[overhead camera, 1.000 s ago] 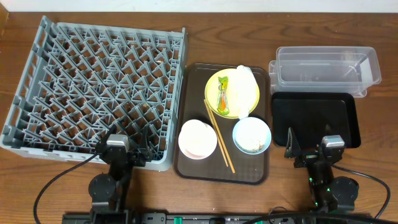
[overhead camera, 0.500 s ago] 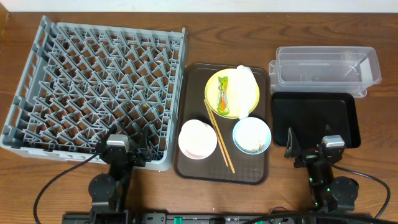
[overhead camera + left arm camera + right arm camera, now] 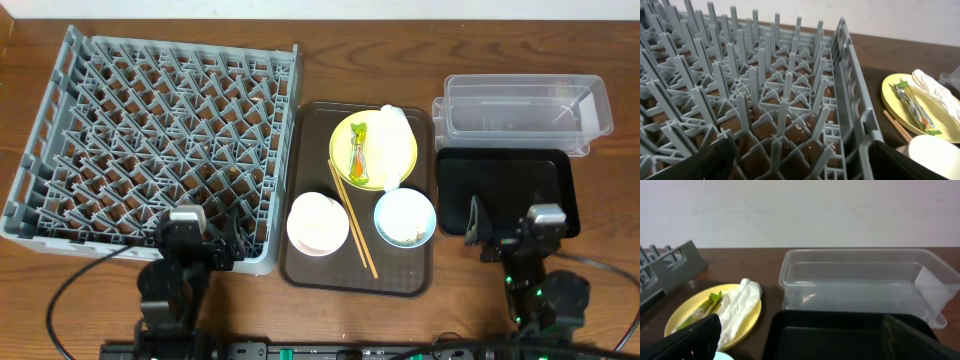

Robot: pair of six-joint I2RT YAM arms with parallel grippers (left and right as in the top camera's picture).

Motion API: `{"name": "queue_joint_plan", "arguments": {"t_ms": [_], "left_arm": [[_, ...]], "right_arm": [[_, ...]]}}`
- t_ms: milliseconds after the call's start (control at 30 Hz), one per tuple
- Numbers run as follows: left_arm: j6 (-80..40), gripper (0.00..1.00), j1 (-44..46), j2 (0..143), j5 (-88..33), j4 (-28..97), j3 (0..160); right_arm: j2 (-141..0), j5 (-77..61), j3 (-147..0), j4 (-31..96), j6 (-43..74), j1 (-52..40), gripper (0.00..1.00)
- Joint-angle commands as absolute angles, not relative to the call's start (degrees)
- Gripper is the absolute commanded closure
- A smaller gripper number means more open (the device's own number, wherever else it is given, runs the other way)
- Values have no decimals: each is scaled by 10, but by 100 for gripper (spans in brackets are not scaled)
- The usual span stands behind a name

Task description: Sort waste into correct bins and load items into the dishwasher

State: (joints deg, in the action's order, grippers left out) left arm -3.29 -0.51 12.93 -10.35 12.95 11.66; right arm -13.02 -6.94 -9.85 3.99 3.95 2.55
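Observation:
The grey dish rack [image 3: 150,140] fills the left. A yellow plate [image 3: 345,140] on the brown serving tray [image 3: 315,115] carries a crumpled white napkin [image 3: 393,140] and a green-and-orange wrapper [image 3: 358,155]. Below it are a white bowl [image 3: 317,223], two chopsticks [image 3: 352,215], and a light blue bowl [image 3: 405,217] with crumbs inside. I cannot make out a separate cream cup. The clear tub [image 3: 525,110] and black tray [image 3: 508,190] are at the right. My left gripper [image 3: 197,243] is open over the rack's near right corner [image 3: 800,160]. My right gripper [image 3: 510,235] is open at the black tray's near edge [image 3: 802,335].
The left wrist view shows the rack's pegs [image 3: 765,90], with the plate [image 3: 897,97], wrapper [image 3: 912,107] and napkin [image 3: 935,90] to its right. The right wrist view shows the tub [image 3: 860,280] behind the black tray [image 3: 830,335], and the plate [image 3: 752,317] at the left.
Both arms have shifted slightly: the left gripper a little toward the near edge, the right gripper a little to the right. No object has moved.

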Motion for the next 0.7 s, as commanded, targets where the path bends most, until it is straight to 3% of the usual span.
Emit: {"name": "queue_joint_plan", "arguments": {"t_ms": [0, 233, 467, 667], "left_arm": [[-15, 11, -1, 218, -105, 168, 214], [-15, 11, -1, 387, -83, 316, 383], [-15, 11, -1, 489, -81, 432, 491], [-15, 11, -1, 497, -81, 439, 496]], "right_arm": [[-218, -67, -175, 46, 46, 23, 1], [-398, -98, -347, 149, 46, 22, 1], [-560, -102, -527, 334, 3, 22, 1], [-617, -202, -554, 275, 17, 21, 1]]}}
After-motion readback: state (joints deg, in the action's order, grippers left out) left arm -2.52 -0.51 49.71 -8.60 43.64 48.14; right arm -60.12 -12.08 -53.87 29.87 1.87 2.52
